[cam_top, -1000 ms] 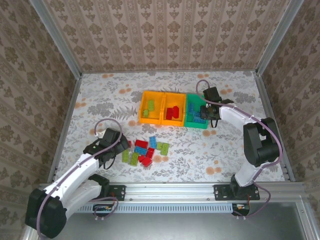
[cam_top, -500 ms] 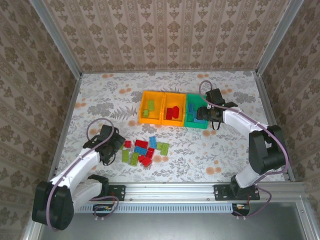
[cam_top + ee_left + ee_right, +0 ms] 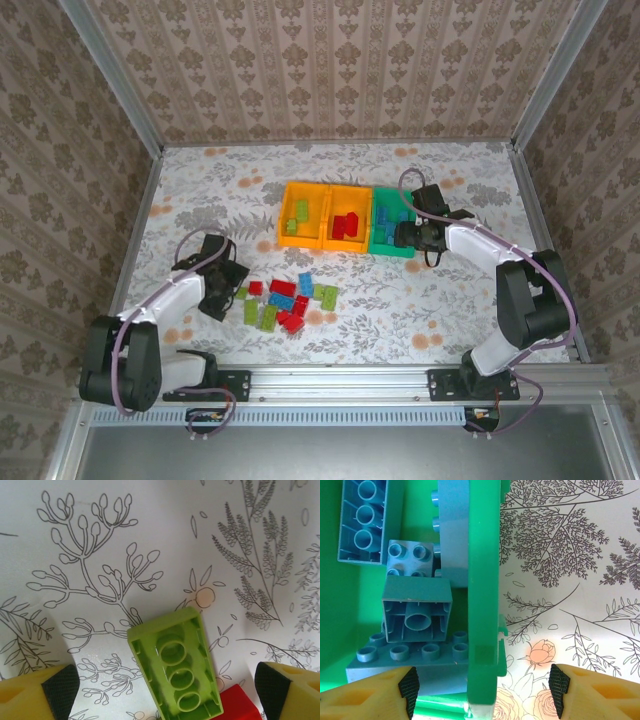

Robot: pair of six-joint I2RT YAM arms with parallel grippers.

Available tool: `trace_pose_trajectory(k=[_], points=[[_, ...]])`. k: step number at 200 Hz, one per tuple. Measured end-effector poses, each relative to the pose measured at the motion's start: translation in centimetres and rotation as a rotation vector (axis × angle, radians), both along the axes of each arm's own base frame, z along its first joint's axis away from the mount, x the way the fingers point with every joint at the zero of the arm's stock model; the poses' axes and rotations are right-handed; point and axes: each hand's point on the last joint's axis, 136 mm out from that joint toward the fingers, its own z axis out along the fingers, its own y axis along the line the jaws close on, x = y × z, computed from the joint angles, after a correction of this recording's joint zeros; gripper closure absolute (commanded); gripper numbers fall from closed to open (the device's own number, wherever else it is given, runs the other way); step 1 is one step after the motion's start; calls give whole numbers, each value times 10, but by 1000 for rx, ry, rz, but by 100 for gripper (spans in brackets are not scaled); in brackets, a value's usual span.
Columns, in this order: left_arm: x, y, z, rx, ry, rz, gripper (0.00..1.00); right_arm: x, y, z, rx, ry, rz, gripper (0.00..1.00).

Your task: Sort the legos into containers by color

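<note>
Loose legos (image 3: 285, 302) in red, blue and lime green lie in a cluster at the front centre of the table. My left gripper (image 3: 222, 290) stands open at the cluster's left edge. An upside-down lime green brick (image 3: 175, 672) lies between its fingers (image 3: 37, 695), and a red brick (image 3: 235, 706) touches that brick's near end. Three joined containers sit behind. One orange bin (image 3: 303, 215) holds green bricks, the other orange bin (image 3: 345, 218) holds red, and the teal bin (image 3: 390, 225) holds blue bricks (image 3: 417, 610). My right gripper (image 3: 482, 690) is open astride the teal bin's wall (image 3: 482, 580).
The floral tablecloth (image 3: 200, 200) covers the table, which is fenced by metal rails and patterned walls. Bare cloth lies left of the bins, and at the front right (image 3: 420, 310). Cables loop over both arms.
My left arm has swung its elbow toward the back while its gripper settled lower at the left edge of the cluster. My right gripper shifted slightly toward the front of the teal bin.
</note>
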Motion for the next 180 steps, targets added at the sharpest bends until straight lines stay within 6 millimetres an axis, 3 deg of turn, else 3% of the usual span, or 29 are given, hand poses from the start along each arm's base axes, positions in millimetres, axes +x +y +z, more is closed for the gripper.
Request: trace_pose_trajectory(k=[113,162,180], points=[[-8,7,-14,28,202,52,33,-5,-25,-2,-8,7,-65,26],[0,5,-14,26,251,56,60,-8,-27,-4,-11,21,-67,26],[4,3,-14,23,261,47,61,-8,-27,-4,-11,25,-67,26]])
